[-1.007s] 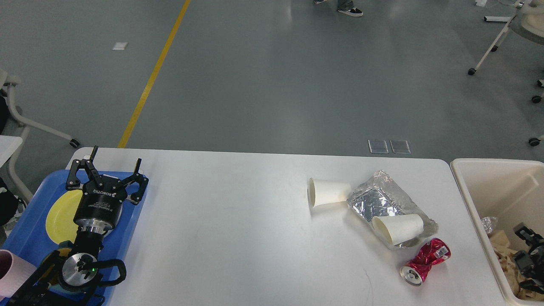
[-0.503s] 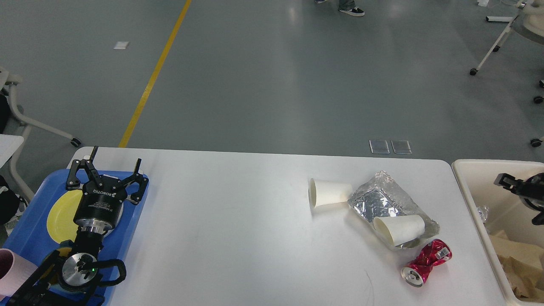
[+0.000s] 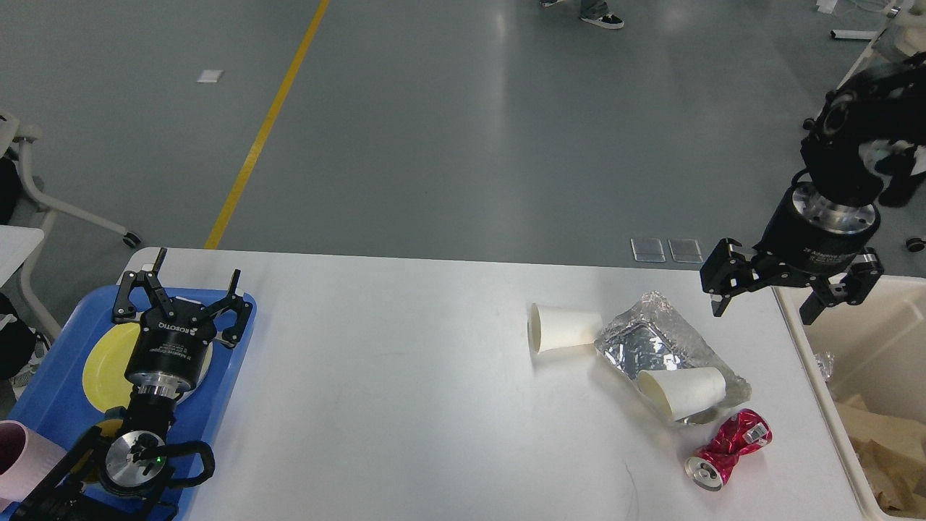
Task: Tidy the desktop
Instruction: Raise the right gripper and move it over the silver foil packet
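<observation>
The white desktop point(image 3: 405, 405) fills the lower part of the head view. On its right half a paper cup point(image 3: 563, 328) lies on its side. A second paper cup point(image 3: 684, 391) lies on a crumpled foil tray point(image 3: 651, 340). A crushed red can point(image 3: 727, 457) lies near the front right. My left gripper point(image 3: 195, 278) is open and empty above the blue tray point(image 3: 51, 405) at the left edge. My right gripper point(image 3: 763, 312) hangs open and empty above the desktop's right end, pointing down, beside the beige bin point(image 3: 803, 325).
On the blue tray lie a yellow plate point(image 3: 101, 365) and a pink cup point(image 3: 25, 463). The beige bin holds cardboard scraps point(image 3: 886, 456) and foil. Wheeled chair legs point(image 3: 51, 206) stand on the grey floor behind the left corner.
My right arm has risen out of the beige bin and swung left, so its open gripper now hangs over the desktop's right edge. The left arm has not moved.
</observation>
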